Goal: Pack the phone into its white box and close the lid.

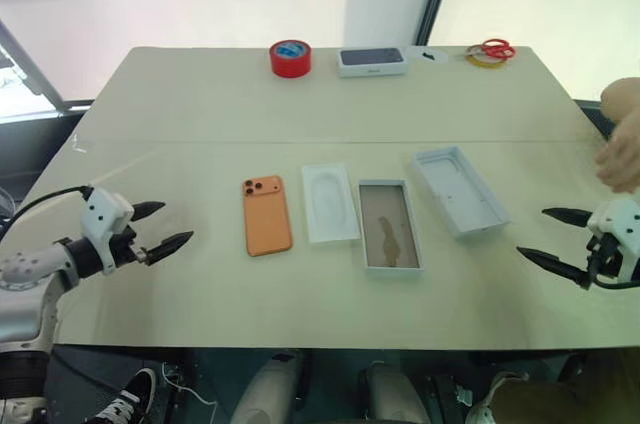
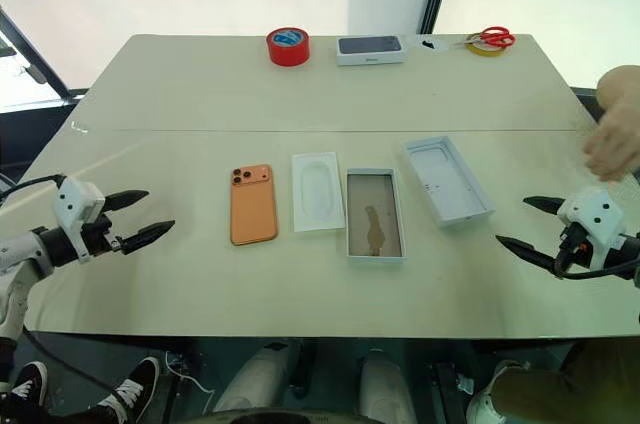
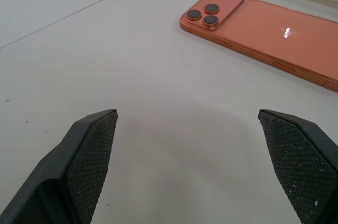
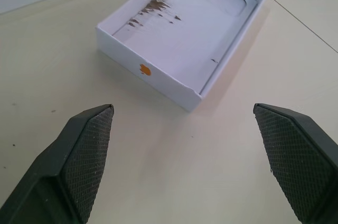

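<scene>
Both grippers — left (image 1: 163, 226), right (image 1: 545, 235) — jaws wide, empty.

The flat orange smartphone (image 1: 266, 215) lies face down on the table, its three-lens camera bump at the far corner. Well to its right sits the shallow white cardboard tray with a brownish floor (image 1: 389, 226), open and empty. Just right of that, angled, rests the deeper all-white tray (image 1: 460, 190), inside up.
</scene>
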Controlling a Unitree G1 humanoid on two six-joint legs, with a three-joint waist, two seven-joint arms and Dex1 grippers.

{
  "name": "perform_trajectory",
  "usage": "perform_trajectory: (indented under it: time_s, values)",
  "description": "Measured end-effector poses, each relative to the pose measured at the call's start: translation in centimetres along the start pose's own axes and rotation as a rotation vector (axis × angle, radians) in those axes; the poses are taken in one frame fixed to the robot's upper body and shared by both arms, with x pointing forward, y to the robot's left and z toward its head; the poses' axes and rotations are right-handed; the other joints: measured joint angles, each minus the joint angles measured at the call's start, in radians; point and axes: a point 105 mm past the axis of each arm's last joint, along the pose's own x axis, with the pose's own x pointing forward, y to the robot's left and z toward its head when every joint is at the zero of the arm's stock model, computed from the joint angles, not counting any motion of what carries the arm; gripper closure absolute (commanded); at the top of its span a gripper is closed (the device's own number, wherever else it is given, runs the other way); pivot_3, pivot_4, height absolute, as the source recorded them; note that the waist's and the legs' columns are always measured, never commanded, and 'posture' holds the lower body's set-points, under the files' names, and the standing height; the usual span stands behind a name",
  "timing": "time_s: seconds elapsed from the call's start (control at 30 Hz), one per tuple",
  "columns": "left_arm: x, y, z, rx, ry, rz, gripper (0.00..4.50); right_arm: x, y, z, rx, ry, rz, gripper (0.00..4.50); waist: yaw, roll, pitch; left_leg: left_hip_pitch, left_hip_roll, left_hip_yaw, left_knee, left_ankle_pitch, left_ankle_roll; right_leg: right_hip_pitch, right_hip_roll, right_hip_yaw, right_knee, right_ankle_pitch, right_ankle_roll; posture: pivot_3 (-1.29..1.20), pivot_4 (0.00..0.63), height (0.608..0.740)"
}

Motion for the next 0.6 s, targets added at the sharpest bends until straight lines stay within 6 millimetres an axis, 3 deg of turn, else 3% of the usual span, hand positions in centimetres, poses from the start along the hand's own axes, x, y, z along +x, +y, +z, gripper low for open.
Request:
perform_trajectory:
  time_s: [0.6]
  values:
    - [-0.24,0.0,0.29,0.015,-0.011,-0.012,0.0,0.0,-0.67,-0.18,-0.034,0.002,-0.022,0.07,-0.001,0.001,0.0,0.0,0.0,0.0,0.0,0.0,0.0,0.0,0.0,0.0,0.0,0.0,0.0,0.0,0.15,0.736]
